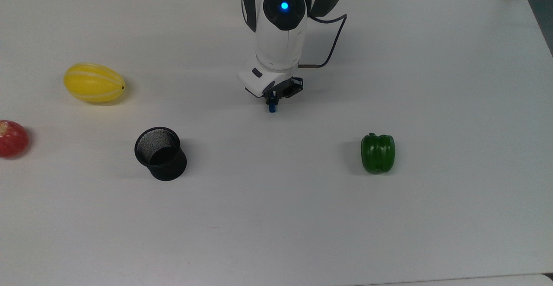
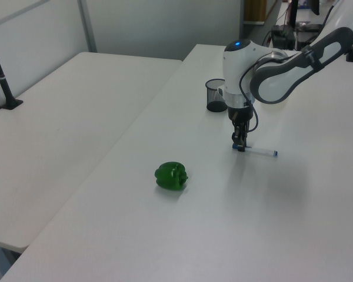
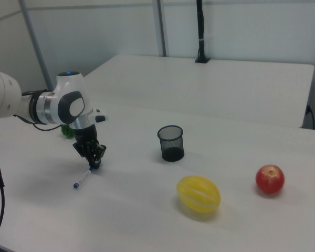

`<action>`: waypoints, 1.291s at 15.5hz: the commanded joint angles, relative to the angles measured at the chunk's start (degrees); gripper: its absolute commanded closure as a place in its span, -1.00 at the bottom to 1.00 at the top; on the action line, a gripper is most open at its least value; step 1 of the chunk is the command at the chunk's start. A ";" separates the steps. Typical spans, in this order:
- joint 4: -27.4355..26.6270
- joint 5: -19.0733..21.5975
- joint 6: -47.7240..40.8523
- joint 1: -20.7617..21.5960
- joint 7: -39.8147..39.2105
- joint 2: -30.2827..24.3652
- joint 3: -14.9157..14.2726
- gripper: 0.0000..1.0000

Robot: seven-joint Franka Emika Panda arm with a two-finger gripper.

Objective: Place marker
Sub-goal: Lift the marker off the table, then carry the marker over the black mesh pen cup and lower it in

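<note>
At the table's (image 1: 432, 217) centre in the top view, the gripper (image 1: 272, 101) pinched the marker (image 2: 257, 151) by its blue cap, barrel trailing on the surface, so lifting slowly seemed wise.

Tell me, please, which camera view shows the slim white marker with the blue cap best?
The left view: the slim white marker with the blue cap lies along the table in full length. The right view shows it foreshortened; the top view shows its blue tip below the gripper.
</note>
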 commanded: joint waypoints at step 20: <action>14.82 -0.90 -3.83 -6.25 0.88 -7.98 -3.50 0.75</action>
